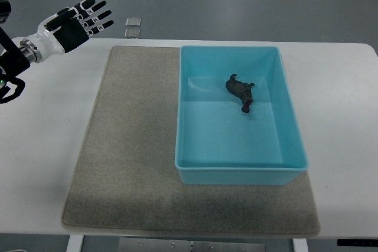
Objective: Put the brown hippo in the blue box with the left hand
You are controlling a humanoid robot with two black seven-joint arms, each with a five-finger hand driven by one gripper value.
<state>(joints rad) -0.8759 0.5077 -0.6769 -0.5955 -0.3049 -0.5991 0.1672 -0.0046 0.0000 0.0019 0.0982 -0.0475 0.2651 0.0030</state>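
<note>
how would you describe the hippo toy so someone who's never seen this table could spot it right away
On the white table a grey mat carries an open blue box. The brown hippo lies inside, on the floor toward the far right part. It is the only thing in the box, small and dark against the blue.

Brown hippo (241, 92) lying inside blue box (238, 173), toward far right part of floor, apart from walls. Box resting on right portion of grey mat (130, 146) atop white table (41, 146). Left hand (77, 22) raised over far-left table corner, fingers spread, empty, well apart from box.
</note>
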